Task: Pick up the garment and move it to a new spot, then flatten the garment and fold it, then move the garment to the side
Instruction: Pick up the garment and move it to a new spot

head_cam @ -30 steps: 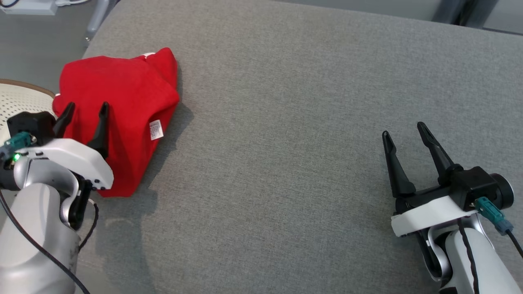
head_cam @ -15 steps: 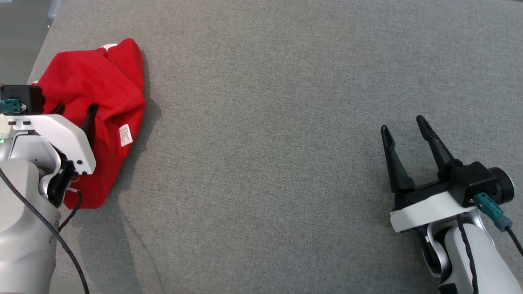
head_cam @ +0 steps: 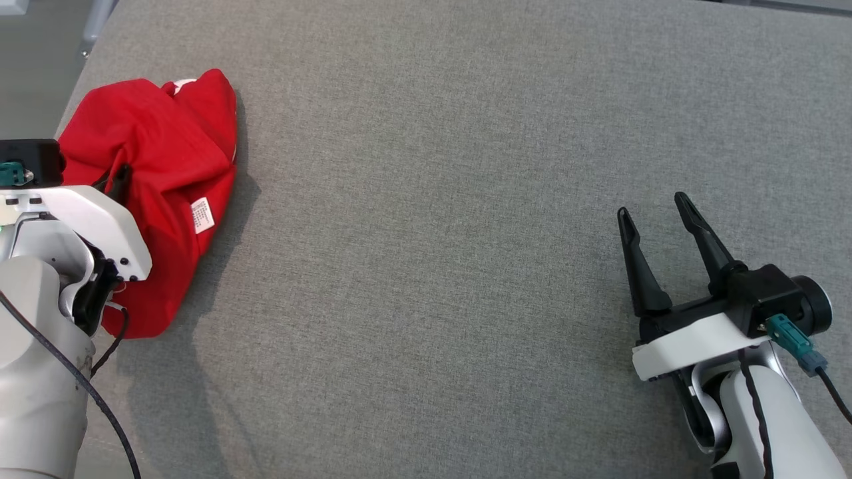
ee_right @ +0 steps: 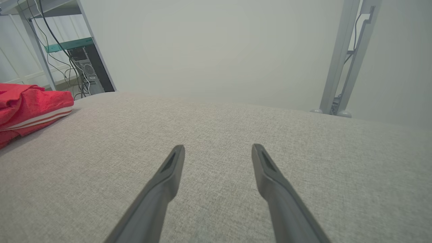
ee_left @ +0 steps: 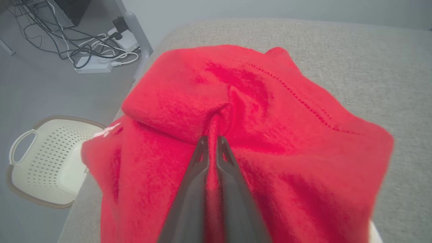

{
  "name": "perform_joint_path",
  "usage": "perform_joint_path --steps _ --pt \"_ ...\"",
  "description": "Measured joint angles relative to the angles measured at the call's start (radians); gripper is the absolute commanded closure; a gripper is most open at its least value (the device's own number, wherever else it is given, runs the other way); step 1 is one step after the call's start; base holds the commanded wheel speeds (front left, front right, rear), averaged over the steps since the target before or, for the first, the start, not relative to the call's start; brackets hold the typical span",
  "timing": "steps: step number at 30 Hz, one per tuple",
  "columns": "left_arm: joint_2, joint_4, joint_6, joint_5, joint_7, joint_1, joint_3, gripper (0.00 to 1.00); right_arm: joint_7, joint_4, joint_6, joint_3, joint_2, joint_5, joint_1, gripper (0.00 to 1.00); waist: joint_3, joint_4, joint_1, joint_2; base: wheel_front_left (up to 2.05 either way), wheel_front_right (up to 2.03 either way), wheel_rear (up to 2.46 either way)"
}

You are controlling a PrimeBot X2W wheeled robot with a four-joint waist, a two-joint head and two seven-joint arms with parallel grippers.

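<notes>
The garment (head_cam: 166, 166) is a crumpled red piece with a white label, lying at the left edge of the grey padded table (head_cam: 466, 166). My left gripper (head_cam: 120, 176) is shut on a fold of it; the left wrist view shows both dark fingers pressed together with the red garment (ee_left: 256, 111) pinched at their tips (ee_left: 210, 139). My right gripper (head_cam: 655, 209) hovers open over bare table at the lower right, far from the cloth. In the right wrist view its gripper (ee_right: 217, 148) stands spread, with the garment (ee_right: 30, 104) at the far left.
A cream perforated basket (ee_left: 44, 162) stands on the floor beside the table's left edge. Cables and a power strip (ee_left: 94, 64) lie on the floor beyond. Metal frame posts (ee_right: 341, 67) rise behind the table. Wide bare table surface stretches between the two grippers.
My left gripper, open over the garment before, has sunk into the cloth and shut on a fold. The head camera has shifted. The right gripper stays as it was.
</notes>
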Motion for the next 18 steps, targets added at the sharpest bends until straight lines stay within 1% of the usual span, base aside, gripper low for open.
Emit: perform_joint_path --steps 5,9,14,18 --pt "0.005 -0.016 0.008 0.000 -0.065 0.001 0.002 1.00 -0.004 0.022 0.000 0.006 0.005 0.009 0.010 0.00 -0.039 0.004 0.0000 0.0000 0.00 0.00 0.00" --pt "0.006 -0.063 0.015 0.002 -0.125 0.015 0.004 1.00 -0.009 0.044 0.000 0.013 0.010 0.022 0.015 0.00 -0.081 0.006 0.0000 0.0000 0.00 0.00 0.00" --pt "0.009 -0.175 0.053 -0.005 -0.233 0.039 0.034 1.00 -0.013 0.066 0.000 0.022 0.022 0.043 0.033 0.00 -0.139 0.004 0.0000 0.0000 0.00 0.00 0.00" --pt "0.002 -0.300 0.083 -0.008 -0.323 0.067 0.058 1.00 -0.014 0.080 0.000 0.023 0.029 0.055 0.044 0.00 -0.185 -0.004 0.0000 0.0000 0.00 0.00 0.00"
